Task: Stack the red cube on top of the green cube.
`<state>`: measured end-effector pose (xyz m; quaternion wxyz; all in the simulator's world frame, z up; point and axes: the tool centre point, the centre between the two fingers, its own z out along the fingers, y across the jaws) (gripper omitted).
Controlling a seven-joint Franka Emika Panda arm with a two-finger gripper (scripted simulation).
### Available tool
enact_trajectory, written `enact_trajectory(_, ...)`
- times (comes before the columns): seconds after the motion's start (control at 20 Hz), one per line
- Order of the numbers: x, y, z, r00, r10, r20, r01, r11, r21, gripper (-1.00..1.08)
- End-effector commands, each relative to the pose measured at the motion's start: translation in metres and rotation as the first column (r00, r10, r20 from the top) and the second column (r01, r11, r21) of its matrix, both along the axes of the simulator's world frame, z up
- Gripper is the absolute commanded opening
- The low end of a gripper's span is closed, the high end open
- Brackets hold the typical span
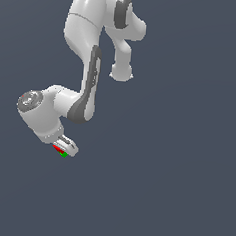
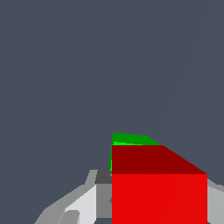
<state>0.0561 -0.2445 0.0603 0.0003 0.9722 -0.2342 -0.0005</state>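
In the exterior view my gripper (image 1: 63, 151) hangs low at the exterior view's left. A sliver of the red cube (image 1: 58, 148) shows between its fingers, and a bit of the green cube (image 1: 63, 155) shows right under it. In the wrist view the red cube (image 2: 159, 197) fills the space between my fingers (image 2: 85, 203), with both pads against its sides. The green cube (image 2: 131, 139) shows just past the red cube's far edge, mostly hidden by it. The two cubes look close together or touching; I cannot tell which.
The plain dark grey floor (image 1: 174, 194) spreads all around. My own arm (image 1: 82, 87) rises above the gripper. No other objects show.
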Motion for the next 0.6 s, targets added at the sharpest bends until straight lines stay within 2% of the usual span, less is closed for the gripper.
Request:
enact_trajectory(0.0,0.0014,0.0004,0.0006,1.0,0.002,0.001,-0.002,1.0,0.0,-1.0)
enact_trajectory(0.05,0.0015,0.0008,0.0006,1.0,0.002,0.001,-0.002,1.0,0.0,-1.0)
enact_trajectory(0.1,0.0015,0.0008,0.0006,1.0,0.002,0.001,-0.002,1.0,0.0,1.0)
enact_trajectory(0.55,0.0015,0.0008,0.0006,1.0,0.002,0.001,-0.002,1.0,0.0,1.0)
